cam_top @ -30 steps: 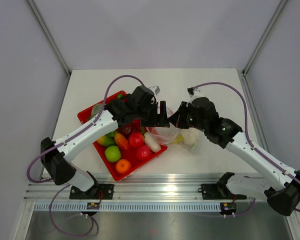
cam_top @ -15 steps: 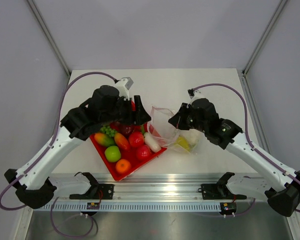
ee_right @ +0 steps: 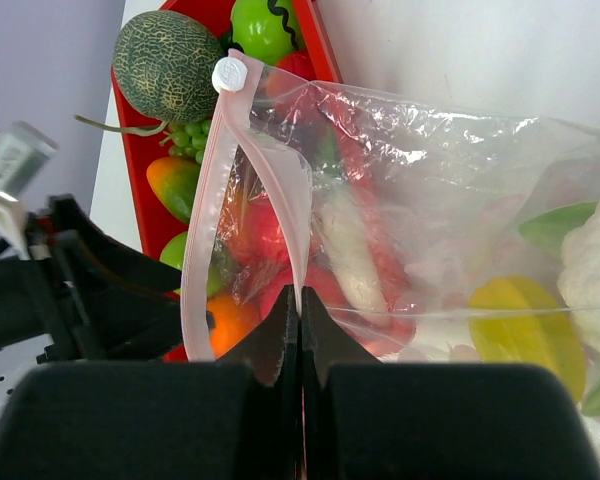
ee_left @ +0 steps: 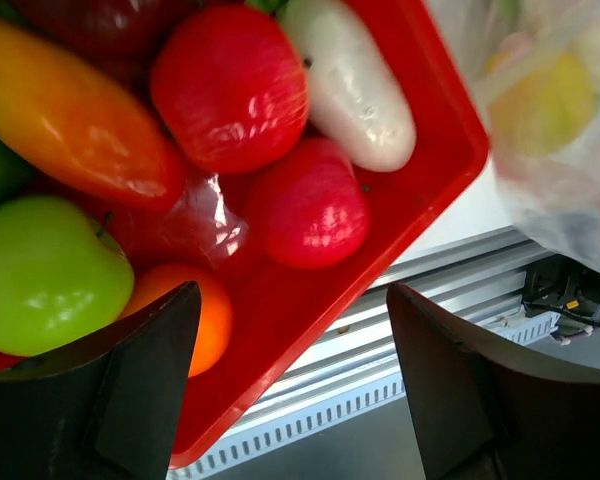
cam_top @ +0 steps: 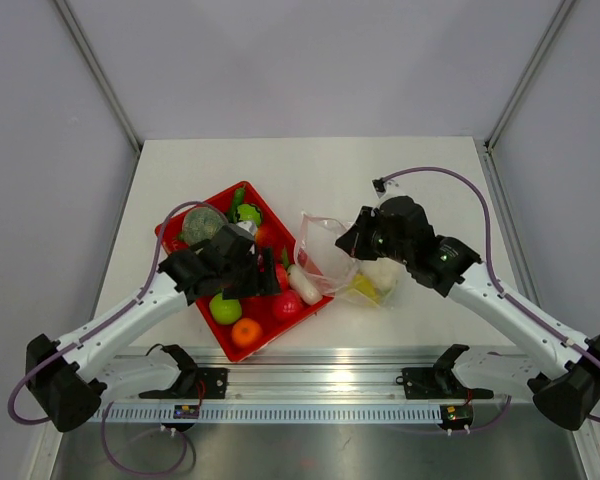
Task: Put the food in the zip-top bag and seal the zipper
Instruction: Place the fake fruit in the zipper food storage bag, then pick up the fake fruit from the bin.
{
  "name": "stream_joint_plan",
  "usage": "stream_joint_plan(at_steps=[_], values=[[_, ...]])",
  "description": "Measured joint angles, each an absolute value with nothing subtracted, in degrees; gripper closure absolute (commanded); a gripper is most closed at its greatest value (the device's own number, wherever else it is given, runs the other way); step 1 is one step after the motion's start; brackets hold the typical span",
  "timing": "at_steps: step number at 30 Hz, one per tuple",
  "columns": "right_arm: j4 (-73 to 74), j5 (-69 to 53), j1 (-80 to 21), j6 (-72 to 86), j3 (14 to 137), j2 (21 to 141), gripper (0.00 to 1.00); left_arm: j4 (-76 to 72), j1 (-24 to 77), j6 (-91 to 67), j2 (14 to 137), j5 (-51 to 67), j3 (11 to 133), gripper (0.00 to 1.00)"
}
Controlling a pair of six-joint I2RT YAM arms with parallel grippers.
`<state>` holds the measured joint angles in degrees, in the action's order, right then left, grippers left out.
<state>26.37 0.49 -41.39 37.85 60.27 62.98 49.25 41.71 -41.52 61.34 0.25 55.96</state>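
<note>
The food lies heaped in a red tray: a green apple, an orange, a tomato, a red fruit and a white radish. My left gripper hangs open just above them, over the tray's middle, holding nothing. The clear zip-top bag lies right of the tray with a yellow piece and a white one inside. My right gripper is shut on the pink zipper at the bag's mouth, lifting it open.
A netted melon and a green pepper sit at the tray's far end. The zipper's white slider is at the far end of the strip. The aluminium rail runs just past the tray's near corner.
My left arm has pulled back from the bag's mouth to the middle of the tray and dropped low over the fruit. The right gripper has kept its hold on the bag.
</note>
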Motion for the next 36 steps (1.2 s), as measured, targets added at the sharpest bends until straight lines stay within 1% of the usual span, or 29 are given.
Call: stream_joint_plan(at_steps=[1, 3, 13, 23, 34, 36], values=[[26.37, 0.47, -41.39, 37.85, 60.27, 63.24, 1.00, 48.05, 41.71, -42.70, 61.30, 1.04, 53.60, 0.14], [26.35, 0.40, -41.39, 37.85, 60.27, 63.70, 1.00, 45.82, 41.71, -44.84, 61.34, 2.02, 50.17, 0.11], [26.22, -0.03, -41.47, 37.85, 60.29, 64.40, 1.00, 34.13, 41.91, -50.39, 67.99, 4.38, 46.22, 0.09], [26.06, -1.17, -41.63, 37.85, 60.45, 65.45, 1.00, 29.87, 44.40, -52.75, 72.99, 4.12, 44.38, 0.20], [25.65, -1.21, -41.98, 37.85, 60.86, 66.28, 1.00, 28.84, 44.88, -52.82, 76.27, 3.16, 43.46, 0.18], [25.52, -1.21, -41.98, 37.82, 60.86, 66.39, 1.00, 28.75, 44.99, -52.86, 76.40, 2.96, 43.38, 0.24]])
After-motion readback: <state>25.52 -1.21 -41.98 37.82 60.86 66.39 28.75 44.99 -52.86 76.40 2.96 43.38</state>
